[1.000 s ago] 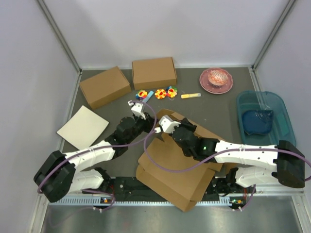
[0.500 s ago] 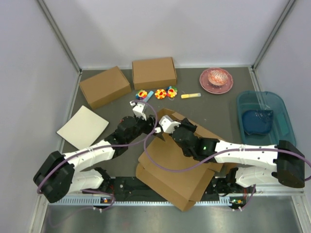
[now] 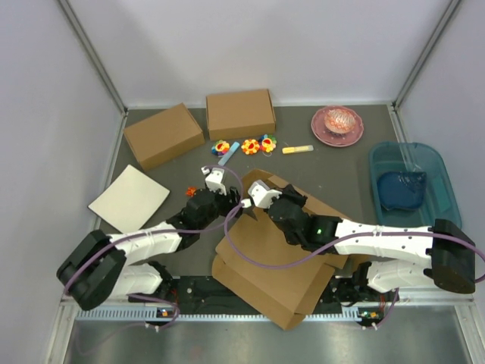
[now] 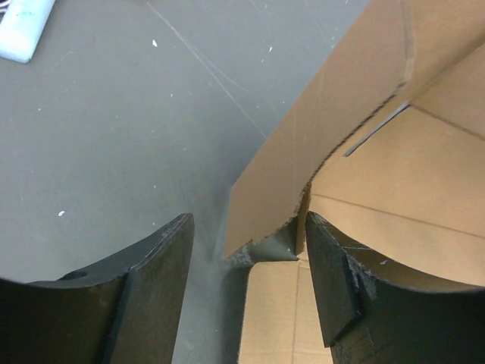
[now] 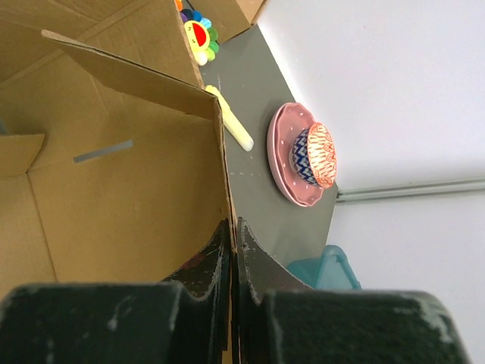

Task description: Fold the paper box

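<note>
backed left gripper (image 4: 246, 231) onto paper box (image 3: 269, 262) flap corner, wide open, empty; with right gripper (image 5: 233, 239) pinching its wall; probably ready to fold flap

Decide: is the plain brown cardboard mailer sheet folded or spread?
Partly folded. The mailer has walls raised, one pinched by the right gripper; near panels lie flat.

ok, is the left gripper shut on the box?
No, the left gripper is open, with a flap corner of the paper box sitting between its fingers.
</note>
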